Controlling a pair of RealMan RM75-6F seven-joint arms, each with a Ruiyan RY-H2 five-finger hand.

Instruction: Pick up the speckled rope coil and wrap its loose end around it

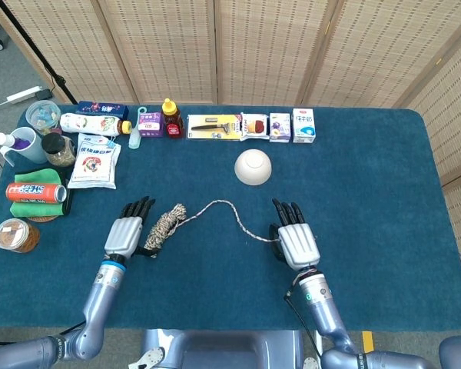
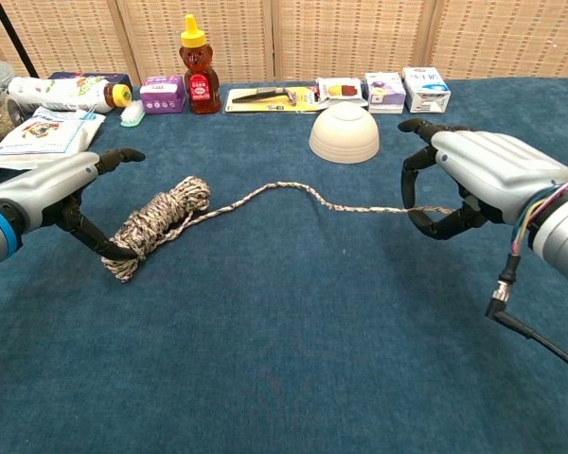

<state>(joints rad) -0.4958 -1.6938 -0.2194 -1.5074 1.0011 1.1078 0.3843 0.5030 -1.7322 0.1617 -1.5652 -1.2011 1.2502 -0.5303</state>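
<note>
Head view, rope: the speckled brown-and-white rope coil [image 1: 164,227] is seen lying flat on the dark blue cloth-covered table [image 1: 384,231], at about 7 o'clock from the upturned white bowl [image 1: 253,167]; it has not been lifted.
Head view, loose end: the speckled loose end [image 1: 229,211] is trailed from the coil's top toward 3 o'clock, arched and then run to the right hand; nothing is wound round the coil yet.
Head view, left hand: the left hand [image 1: 127,233] is placed just at 9 o'clock of the coil, fingers stretched forward; whether the coil is touched cannot be told here.
Head view, right hand: the right hand [image 1: 295,240] is laid palm-down at the far tip of the loose end.

Chest view, left hand: the left hand [image 2: 71,194] is shown with the thumb hooked at the coil's [image 2: 156,225] near end and the fingers spread above it; it is judged unclasped, a grasp only being set up.
Chest view, right hand: the tip of the loose end [image 2: 293,189] is seen pinched between the thumb and a finger of the right hand [image 2: 473,180].
Progress: only the rope tip is judged secured; the pick-up and all of the wrapping are left.
</note>
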